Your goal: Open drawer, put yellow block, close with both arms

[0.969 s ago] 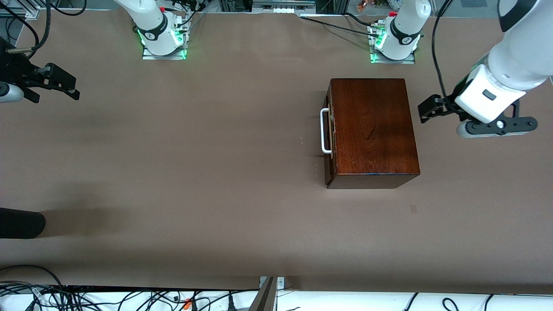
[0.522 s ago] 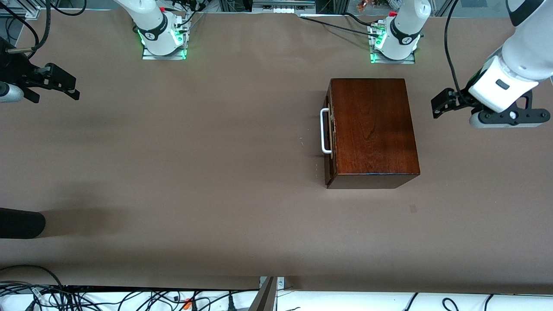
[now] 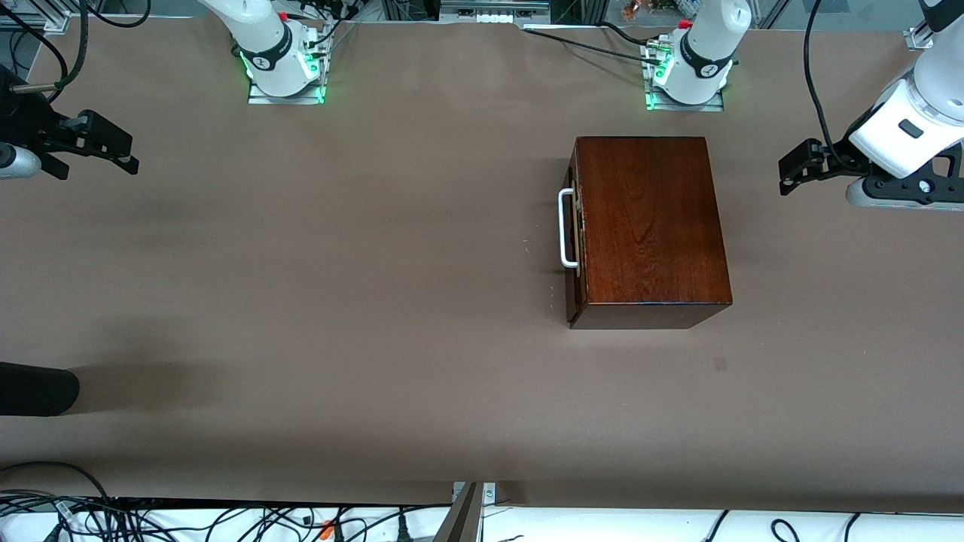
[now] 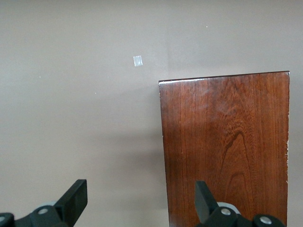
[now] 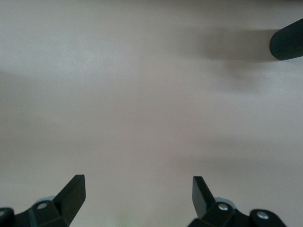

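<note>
The reddish-brown wooden box [image 3: 649,222] stands toward the left arm's end of the table. Its drawer is shut, the dark front [image 3: 576,235] flush with the box, and the white bar handle [image 3: 565,228] faces the right arm's end. The box top also shows in the left wrist view [image 4: 227,146]. My left gripper [image 3: 791,172] is open and empty over bare table beside the box, at the left arm's end; its own view [image 4: 140,196] shows the jaws wide apart. My right gripper [image 3: 124,150] is open and empty and waits at the right arm's end [image 5: 137,191]. The yellow block is out of view.
A black cylindrical thing [image 3: 34,388] pokes in over the table at the right arm's end, nearer the camera, and shows in the right wrist view [image 5: 288,45]. A small pale mark [image 3: 720,363] lies on the table near the box. Cables run along the table's near edge.
My left gripper has drawn away from the box toward the left arm's end of the table. The right arm, the box and the drawer have not moved.
</note>
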Available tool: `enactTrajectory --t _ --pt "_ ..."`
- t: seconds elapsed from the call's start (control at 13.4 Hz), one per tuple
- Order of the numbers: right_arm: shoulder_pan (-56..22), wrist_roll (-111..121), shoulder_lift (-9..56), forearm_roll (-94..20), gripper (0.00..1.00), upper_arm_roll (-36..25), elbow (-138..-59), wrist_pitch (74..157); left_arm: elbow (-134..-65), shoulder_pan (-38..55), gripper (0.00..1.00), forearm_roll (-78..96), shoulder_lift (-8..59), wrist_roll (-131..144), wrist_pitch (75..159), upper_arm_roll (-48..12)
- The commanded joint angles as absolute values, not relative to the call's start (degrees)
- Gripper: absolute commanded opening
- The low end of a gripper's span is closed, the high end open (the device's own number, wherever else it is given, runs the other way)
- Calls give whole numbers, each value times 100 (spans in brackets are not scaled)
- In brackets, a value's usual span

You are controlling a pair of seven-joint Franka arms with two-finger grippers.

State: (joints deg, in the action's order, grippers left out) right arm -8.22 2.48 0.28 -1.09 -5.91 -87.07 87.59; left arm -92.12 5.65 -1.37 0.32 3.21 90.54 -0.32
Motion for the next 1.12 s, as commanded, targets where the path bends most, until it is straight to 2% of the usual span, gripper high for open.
enactTrajectory --t 0.0,1.04 --pt "-756 246 62 -88 100 -554 -8604 8745 -9387 598 100 0 -105 229 9167 62" --pt "-756 246 62 -88 100 -554 -8604 8745 -9360 598 100 141 -79 545 9185 0"
